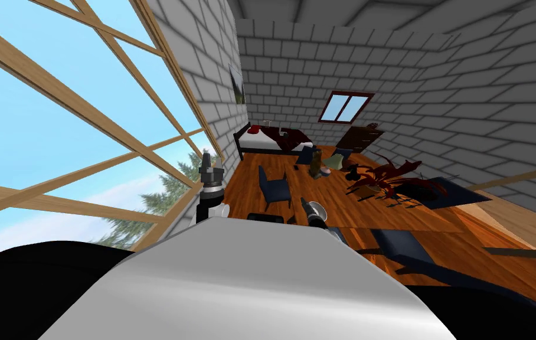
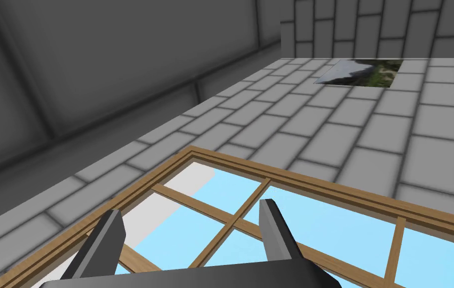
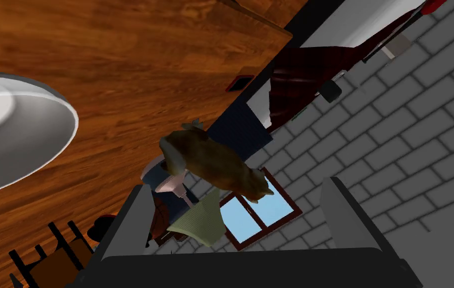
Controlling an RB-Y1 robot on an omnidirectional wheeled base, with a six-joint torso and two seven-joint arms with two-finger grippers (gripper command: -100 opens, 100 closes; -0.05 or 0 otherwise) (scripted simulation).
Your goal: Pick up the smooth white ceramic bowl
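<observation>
Nearby, the white bowl (image 3: 11, 135) sits mouth-up on the wooden table (image 3: 121, 60); right gripper (image 3: 241, 215) and left gripper (image 2: 196, 235) fingers spread.

Bare wood (image 3: 121, 60) free beside white bowl (image 3: 11, 130), dark blue chair (image 1: 274, 184) near at ten o'clock, red branching clutter (image 1: 391, 177) well apart at two o'clock

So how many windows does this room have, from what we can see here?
2. A large light-wood-framed window takes up the wall on the robot's left; a small dark-red-framed window sits high on the far brick wall. Others may be out of view.
</observation>
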